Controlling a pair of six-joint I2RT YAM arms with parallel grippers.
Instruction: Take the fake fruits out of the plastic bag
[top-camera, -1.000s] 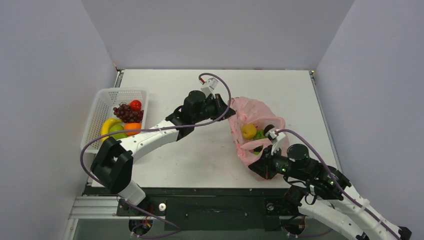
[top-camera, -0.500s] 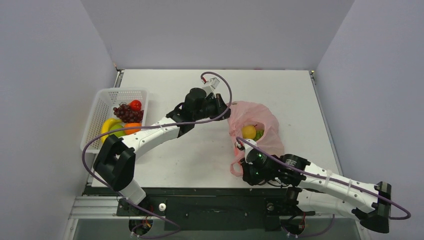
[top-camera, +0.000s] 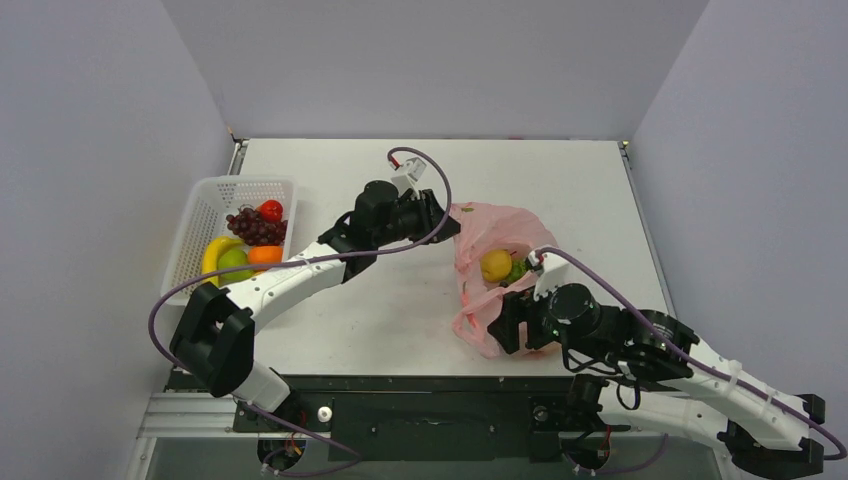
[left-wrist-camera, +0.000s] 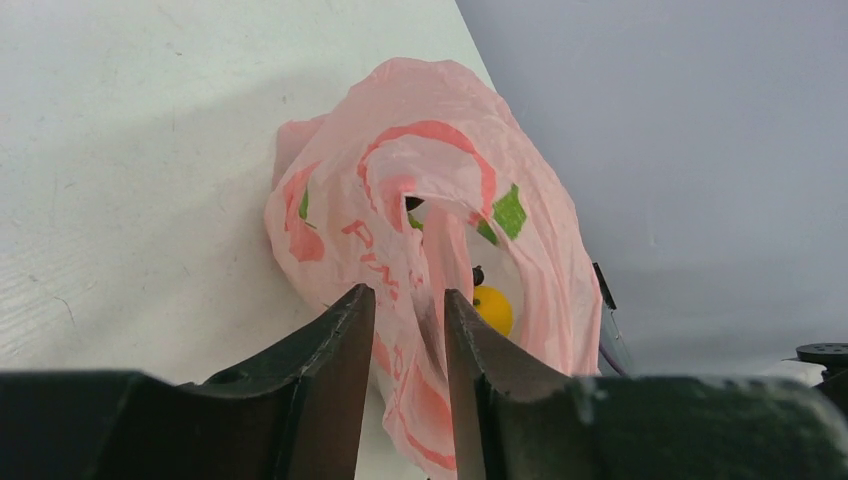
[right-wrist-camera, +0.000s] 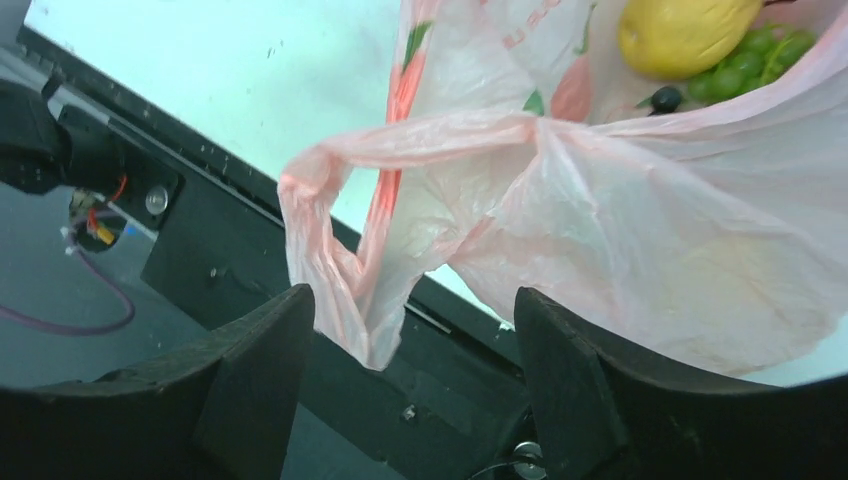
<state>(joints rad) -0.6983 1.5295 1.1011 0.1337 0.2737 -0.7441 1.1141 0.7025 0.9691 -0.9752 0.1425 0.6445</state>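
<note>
The pink plastic bag (top-camera: 505, 232) lies slumped on the table right of centre, its mouth facing up. Inside it are a yellow lemon (top-camera: 496, 264) and a green fruit (top-camera: 518, 270). My left gripper (top-camera: 447, 222) is at the bag's far-left edge. In the left wrist view its jaws (left-wrist-camera: 408, 293) stand a little apart, with bag film (left-wrist-camera: 400, 200) in the gap and the lemon (left-wrist-camera: 492, 308) beyond. My right gripper (top-camera: 510, 322) is at the bag's near edge, open wide (right-wrist-camera: 415, 300). A loose handle loop (right-wrist-camera: 340, 250) hangs between its fingers, untouched. The lemon (right-wrist-camera: 685, 35) and a bumpy green fruit (right-wrist-camera: 765, 50) sit above.
A white mesh basket (top-camera: 212, 192) stands at the table's left edge. It holds purple grapes (top-camera: 255, 228), a red fruit (top-camera: 271, 210), a banana (top-camera: 214, 250), an orange (top-camera: 265, 256) and a green fruit (top-camera: 236, 263). The bag's near side stops short of the black front rail (right-wrist-camera: 250, 270).
Both grippers were shut on the bag's rim and have opened. The right one let the handle drop and turned a little at the near edge. The left arm drew slightly left, and the bag sagged.
</note>
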